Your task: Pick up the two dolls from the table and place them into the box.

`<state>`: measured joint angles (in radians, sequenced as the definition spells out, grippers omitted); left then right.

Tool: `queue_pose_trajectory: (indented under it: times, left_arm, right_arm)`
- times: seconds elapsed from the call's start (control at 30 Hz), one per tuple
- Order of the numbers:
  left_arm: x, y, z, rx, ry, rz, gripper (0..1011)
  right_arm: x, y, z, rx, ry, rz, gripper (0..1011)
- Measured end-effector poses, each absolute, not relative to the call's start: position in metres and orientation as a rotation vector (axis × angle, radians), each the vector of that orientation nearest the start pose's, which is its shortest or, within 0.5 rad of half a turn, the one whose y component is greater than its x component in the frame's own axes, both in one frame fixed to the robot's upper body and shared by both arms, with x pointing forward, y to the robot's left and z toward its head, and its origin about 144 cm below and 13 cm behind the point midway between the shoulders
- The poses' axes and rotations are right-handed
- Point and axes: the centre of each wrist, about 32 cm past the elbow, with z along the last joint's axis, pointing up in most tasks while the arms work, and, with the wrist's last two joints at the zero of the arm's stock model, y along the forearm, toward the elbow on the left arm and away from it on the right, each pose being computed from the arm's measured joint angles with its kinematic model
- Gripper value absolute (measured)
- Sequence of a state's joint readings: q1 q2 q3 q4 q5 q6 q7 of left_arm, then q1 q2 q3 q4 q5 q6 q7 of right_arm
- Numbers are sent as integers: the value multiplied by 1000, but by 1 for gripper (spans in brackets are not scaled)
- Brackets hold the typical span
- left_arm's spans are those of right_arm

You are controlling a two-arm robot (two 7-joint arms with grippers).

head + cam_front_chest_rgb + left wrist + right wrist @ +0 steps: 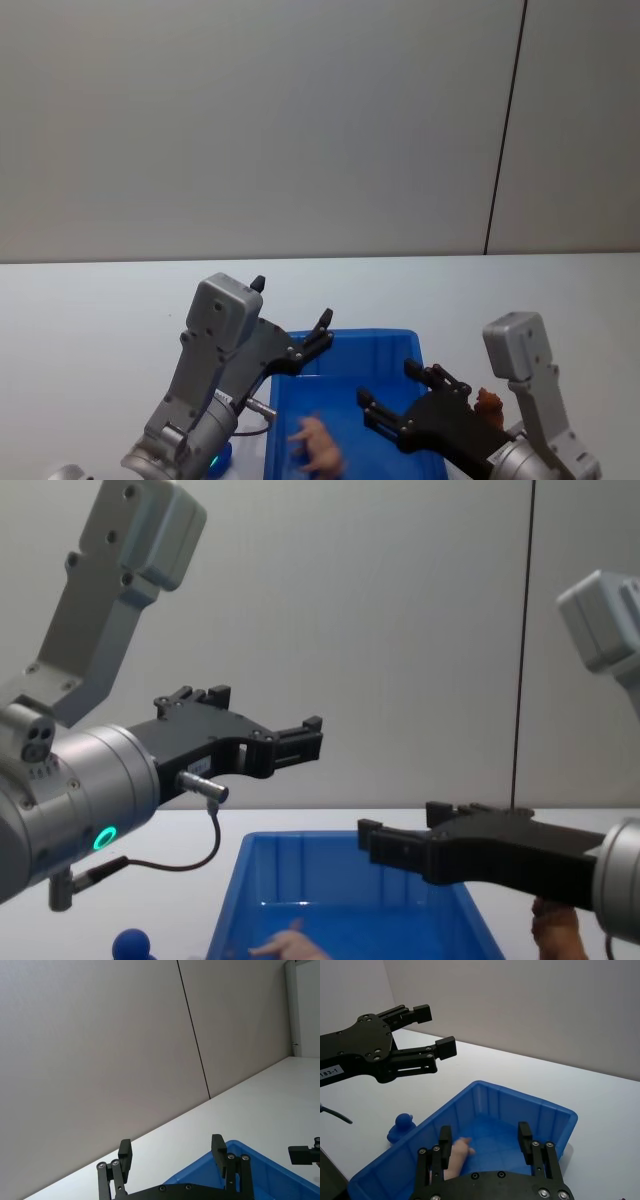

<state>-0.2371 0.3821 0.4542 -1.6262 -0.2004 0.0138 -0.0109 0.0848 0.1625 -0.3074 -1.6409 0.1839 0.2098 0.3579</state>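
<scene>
- Inside the blue box (362, 334), in its near left part, is the pale doll (318, 446); its outline is blurred, so I cannot tell how it lies.
- From the right wrist view, this pale doll (459, 1154) is partly hidden behind one finger of the right gripper (485, 1135).
- On the white table (100, 300), just beside the left wall of the box, stands the blue doll (402, 1126), with its round head up.
- On the right side of the box, near its right wall, the reddish-brown doll (488, 403) stands on the table, partly hidden behind the right arm.
- Above the far left corner of the box hangs the left gripper (292, 302); its jaws are spread wide and nothing is between them.
- In the chest view, the left gripper (300, 742) is high above the rim of the box (330, 838).
- Over the right part of the box is the right gripper (388, 384), lower than the left one; its jaws are also wide apart and hold nothing.
- Both grippers are apart from each other and from all three dolls.
</scene>
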Motion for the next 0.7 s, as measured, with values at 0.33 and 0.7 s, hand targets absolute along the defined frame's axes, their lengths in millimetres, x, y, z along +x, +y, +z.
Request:
queue_pose_trajectory:
  times: [0.33,0.7]
  left_arm:
    - [492,198,1204,61,-268,1124,1001]
    - [492,198,1204,61,-268,1124,1001]
  right_arm:
    - [466,-174,1179,-88,84,-923,1001]
    - [451,-188,1182,-105,67,-1024,1001]
